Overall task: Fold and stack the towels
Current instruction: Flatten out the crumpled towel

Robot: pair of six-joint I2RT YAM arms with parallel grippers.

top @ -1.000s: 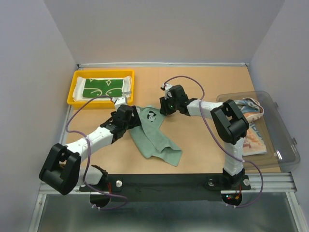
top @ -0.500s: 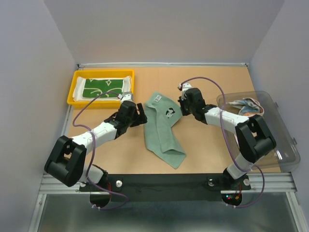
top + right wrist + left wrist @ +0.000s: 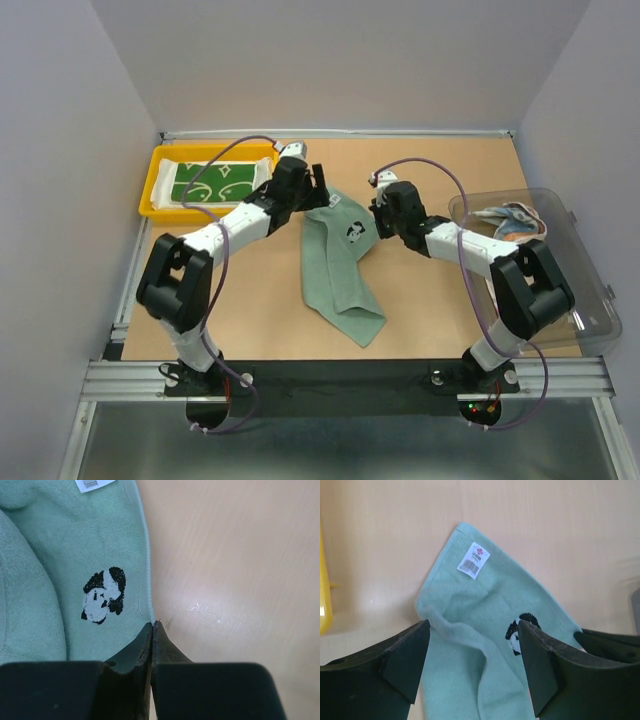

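A pale teal-green towel (image 3: 335, 270) with a black-and-white face print (image 3: 102, 596) lies stretched out mid-table, with a fold ridge along its left side (image 3: 470, 650). My right gripper (image 3: 153, 625) is shut on the towel's right hem beside the print, seen from above at the towel's upper right edge (image 3: 374, 233). My left gripper (image 3: 474, 630) hangs open over the towel's far left corner (image 3: 318, 190), its jaws apart on either side of the fold. A dark green towel with white marks (image 3: 215, 183) lies on a white one in the yellow tray (image 3: 150, 198).
A clear plastic bin (image 3: 565, 300) sits at the right edge with a printed towel (image 3: 505, 220) inside. The yellow tray is just left of my left gripper. The back rail runs along the table's far edge.
The right gripper shut on the towel's edge and drew it rightwards, spreading it out. The left arm swung from the near left up to the towel's far corner beside the tray.
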